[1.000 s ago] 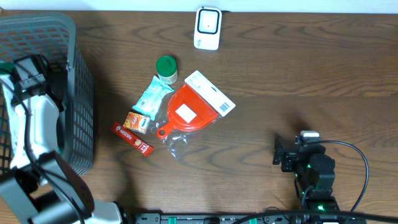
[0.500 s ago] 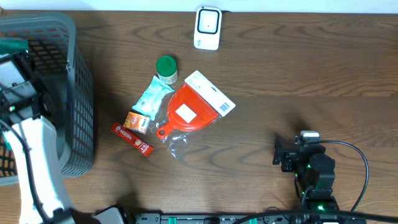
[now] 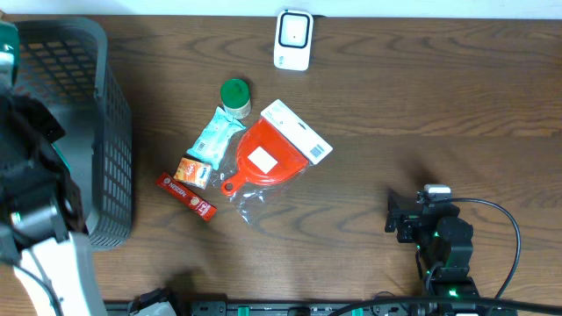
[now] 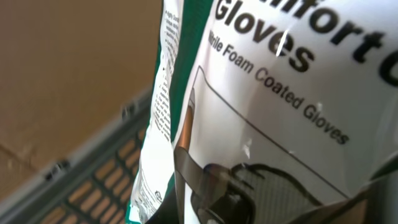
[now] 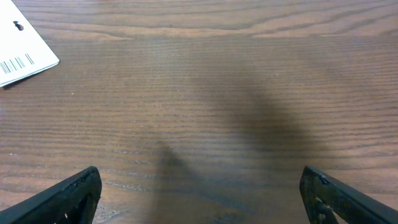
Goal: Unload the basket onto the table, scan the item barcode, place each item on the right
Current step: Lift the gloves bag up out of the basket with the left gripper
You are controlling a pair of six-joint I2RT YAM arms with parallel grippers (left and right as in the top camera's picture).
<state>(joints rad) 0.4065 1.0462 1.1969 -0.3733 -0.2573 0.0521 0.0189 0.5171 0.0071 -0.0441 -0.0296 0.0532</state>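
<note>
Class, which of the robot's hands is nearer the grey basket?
Left. The left hand, holding a gloves packet, hangs over the grey basket; the right hand sits far across the table.

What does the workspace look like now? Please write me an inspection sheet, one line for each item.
Surface: wooden table, dark grain.
Job's things: scanner at the far edge; glove pack held over the basket.
Clutter: jar, sachet, dustpan, box and bar, grouped mid-table.
Grippers: left gripper shut on the glove pack; right gripper open, holding nothing.
Cables: black cable loops beside the right arm.
Surroundings: nothing seen.
</note>
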